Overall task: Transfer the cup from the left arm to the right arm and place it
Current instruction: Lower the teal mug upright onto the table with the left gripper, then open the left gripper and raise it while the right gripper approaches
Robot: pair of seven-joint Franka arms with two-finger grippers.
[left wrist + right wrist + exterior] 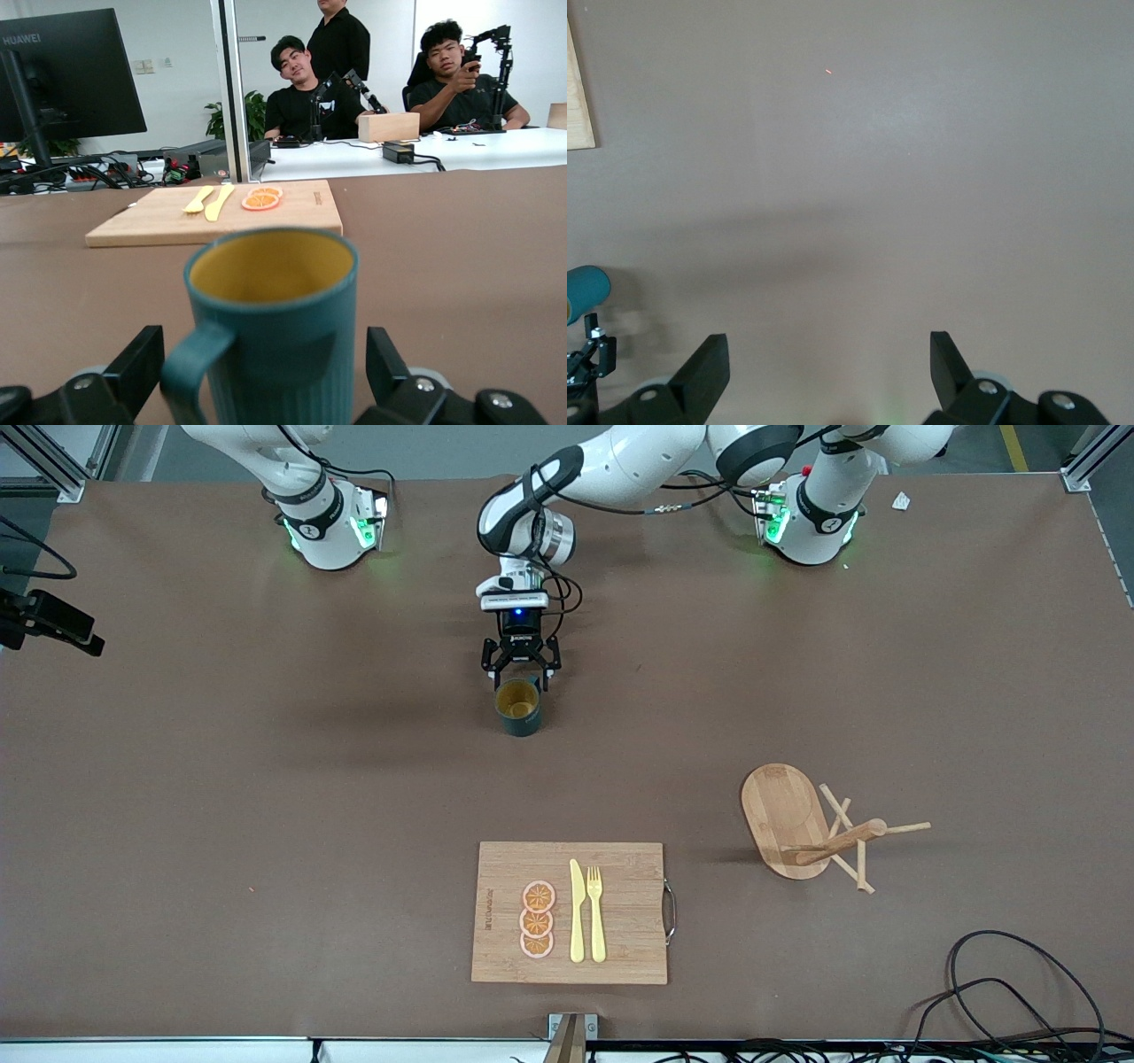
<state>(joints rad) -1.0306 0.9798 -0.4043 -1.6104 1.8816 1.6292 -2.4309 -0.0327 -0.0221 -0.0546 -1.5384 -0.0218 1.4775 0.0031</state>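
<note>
At table centre: cup (pixel 519 707) upright between open left gripper (pixel 521 676); right gripper (pixel 828 367) open.

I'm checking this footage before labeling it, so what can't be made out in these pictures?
- Front view: the right gripper, cut off by the top edge.
- Left wrist view: the base of the dark teal mug with ochre inside, cut off by the bottom edge.
- Front view: lettering on the bamboo cutting board, too small to read.

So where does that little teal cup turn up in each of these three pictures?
Front view: the cup stands mid-table, just below the left gripper.
Left wrist view: cup fills the foreground between the open fingers.
Right wrist view: only a teal sliver at the edge.
Shared landmark: the bamboo cutting board.
</note>
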